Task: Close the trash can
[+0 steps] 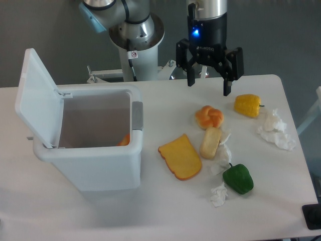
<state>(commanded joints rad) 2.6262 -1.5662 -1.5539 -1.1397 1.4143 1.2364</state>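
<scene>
The trash can [95, 165] is a large white boxy bin on the left half of the table. Its flat white lid [37, 100] stands swung up on the left side, so the bin is open. A grey latch tab [137, 115] sits on the right rim. Something orange [125, 140] shows inside at the bottom right. My gripper [209, 89] hangs over the table's back edge, well to the right of the bin and above the food. Its two dark fingers are spread apart with nothing between them.
On the table right of the bin lie a toast slice [180, 156], a bread roll [210, 142], an orange pastry [209, 116], a yellow pepper [248, 105], a green pepper [238, 178] and crumpled white paper [275, 129]. The arm's base [136, 40] stands behind.
</scene>
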